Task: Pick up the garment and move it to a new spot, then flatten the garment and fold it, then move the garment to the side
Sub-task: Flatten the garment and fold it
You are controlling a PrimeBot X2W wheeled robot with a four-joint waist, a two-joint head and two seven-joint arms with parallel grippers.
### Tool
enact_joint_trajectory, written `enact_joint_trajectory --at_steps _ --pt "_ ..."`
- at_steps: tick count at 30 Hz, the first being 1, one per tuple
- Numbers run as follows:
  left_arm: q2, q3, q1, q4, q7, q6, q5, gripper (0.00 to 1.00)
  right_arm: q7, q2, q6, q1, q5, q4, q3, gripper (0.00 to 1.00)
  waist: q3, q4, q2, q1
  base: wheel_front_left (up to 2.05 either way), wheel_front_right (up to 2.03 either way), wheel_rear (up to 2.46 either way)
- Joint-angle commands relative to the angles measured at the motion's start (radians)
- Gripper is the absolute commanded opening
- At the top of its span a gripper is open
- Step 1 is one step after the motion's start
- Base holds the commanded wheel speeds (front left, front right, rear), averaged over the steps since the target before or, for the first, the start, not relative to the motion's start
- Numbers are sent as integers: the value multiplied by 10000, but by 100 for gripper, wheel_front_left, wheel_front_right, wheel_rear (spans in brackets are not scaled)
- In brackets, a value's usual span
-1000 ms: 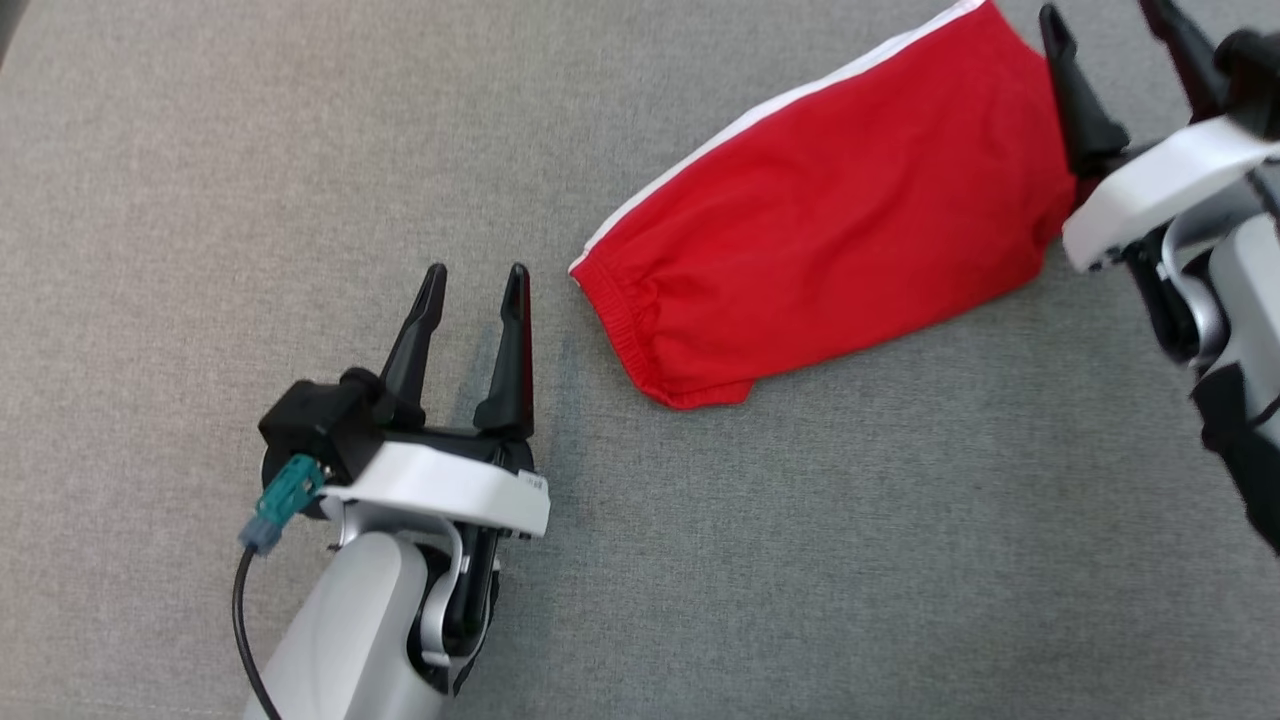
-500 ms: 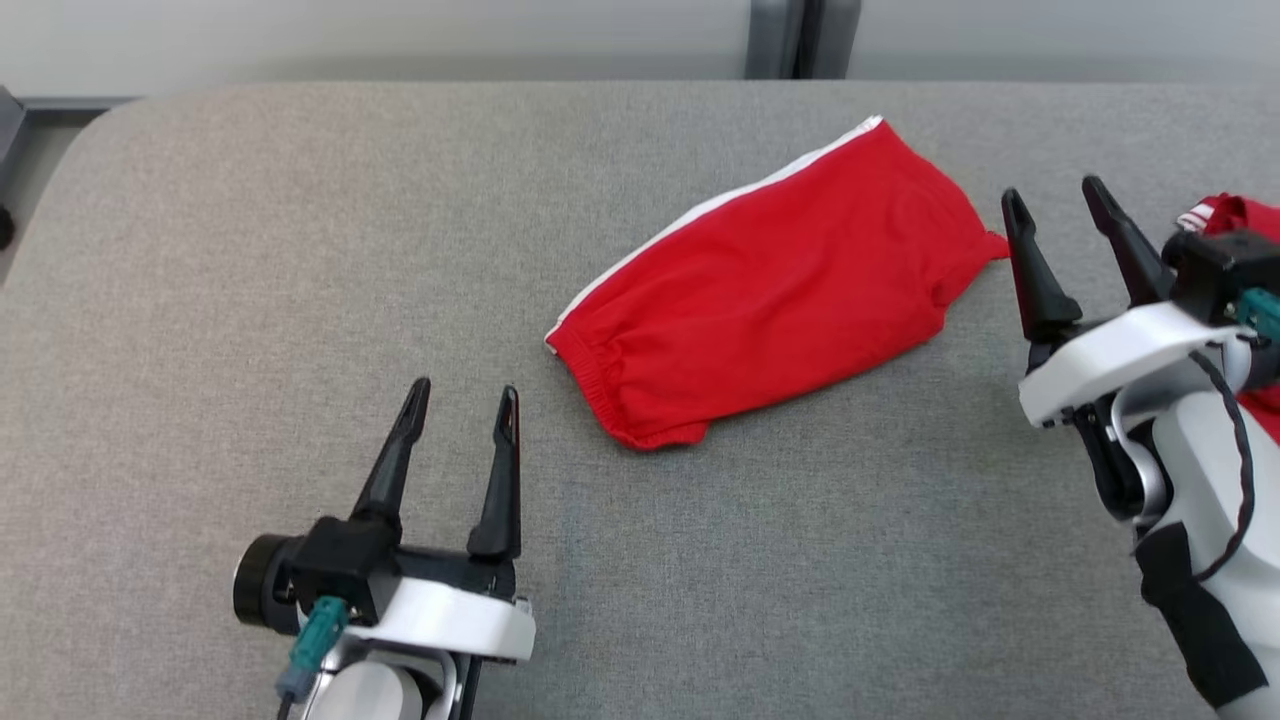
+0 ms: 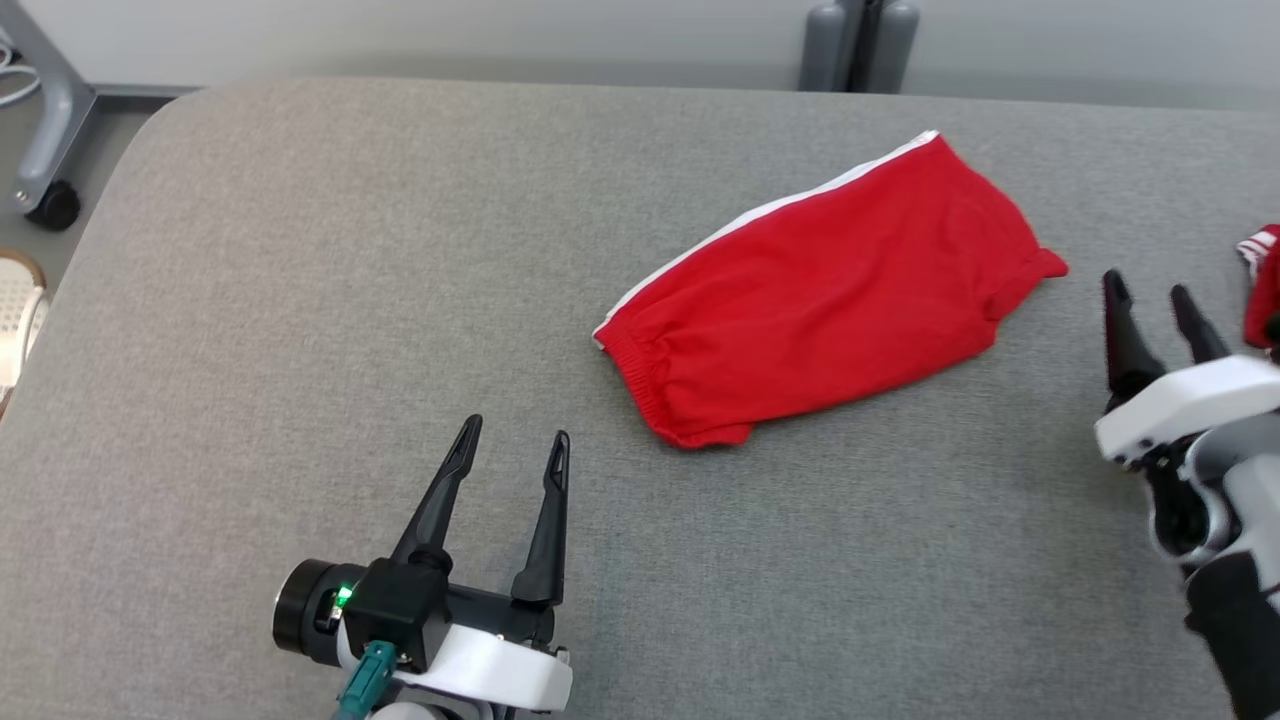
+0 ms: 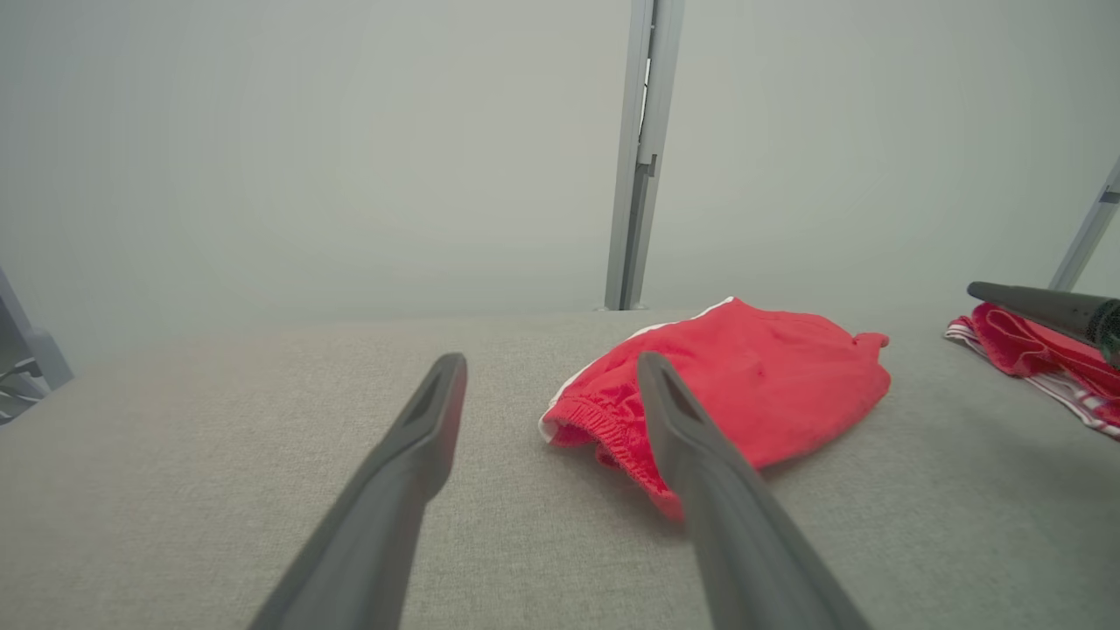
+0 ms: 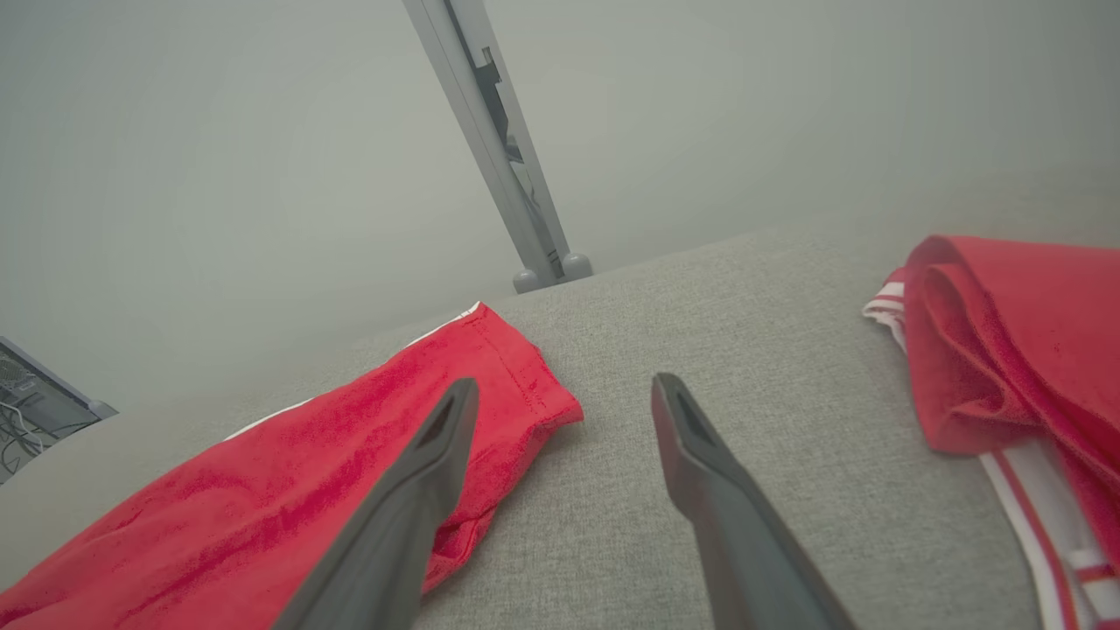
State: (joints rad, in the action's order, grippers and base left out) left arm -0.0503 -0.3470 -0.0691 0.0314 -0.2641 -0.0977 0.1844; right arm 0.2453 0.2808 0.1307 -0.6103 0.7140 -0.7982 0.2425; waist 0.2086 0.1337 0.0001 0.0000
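Folded red fabric shorts with white side stripe (image 3: 820,300) are lying mid grey cloth tabletop (image 3: 300,300); your right gripper (image 3: 1145,284) is backing off their hem, left gripper (image 3: 516,428) hovering by the waistband; both pairs of fingers are gaping wide, empty; fold seemingly done, sideways move pending.

The place looked like a robotics lab or test room, not a home. A broad worktop (image 3: 300,250) covered in grey fabric stood before a bare pale wall (image 3: 450,40). A grey metal post (image 3: 860,45) rose behind its far edge. A wheeled stand's caster (image 3: 52,205) sat at the far left, and loose cables (image 5: 26,433) trailed nearby.
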Motion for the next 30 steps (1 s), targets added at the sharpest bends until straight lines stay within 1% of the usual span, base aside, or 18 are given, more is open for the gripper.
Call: enact_joint_trajectory --at_steps 1,7,11,15,20,21,22,24,27,30 --pt "-29 -26 -109 -49 10 14 -71 100 -128 162 5 -367 121 -248 32 100 212 218 -1 0 0 0 0" --pt "-25 -286 -360 -249 10 -188 136 100 -539 598 5 -1751 368 -1741 293 100 822 792 -1 0 0 0 0" --pt "-23 -434 -537 -364 10 -277 221 100 -911 829 5 -2509 404 -2470 553 100 1196 1169 -1 0 0 0 0" --pt "-21 -541 -698 -423 10 -376 286 100 -1423 893 5 -2999 530 -3111 811 100 1454 1439 -1 0 0 0 0" --pt "-20 -626 -822 -427 10 -468 346 100 -1958 832 5 -3221 606 -3460 1170 100 1601 1573 -1 0 0 0 0" --pt "-20 -641 -865 -430 10 -482 349 100 -2058 811 5 -3241 643 -3504 1248 97 1623 1588 -1 0 0 0 0" --pt "-19 -653 -896 -436 10 -518 358 100 -2105 767 5 -3233 647 -3503 1355 51 1640 1597 -1 0 0 0 0" --pt "-20 -662 -909 -447 10 -545 366 100 -2184 740 5 -3219 721 -3464 1542 0 1671 1595 -1 0 0 0 0" --pt "-21 -663 -960 -450 10 -627 346 100 -2132 773 1 -3204 779 -3421 1789 0 1665 1530 -1 0 0 0 0" --pt "-21 -602 -982 -431 10 -612 310 100 -1853 801 3 -3154 893 -3303 1970 0 1606 1380 -1 0 0 0 0"
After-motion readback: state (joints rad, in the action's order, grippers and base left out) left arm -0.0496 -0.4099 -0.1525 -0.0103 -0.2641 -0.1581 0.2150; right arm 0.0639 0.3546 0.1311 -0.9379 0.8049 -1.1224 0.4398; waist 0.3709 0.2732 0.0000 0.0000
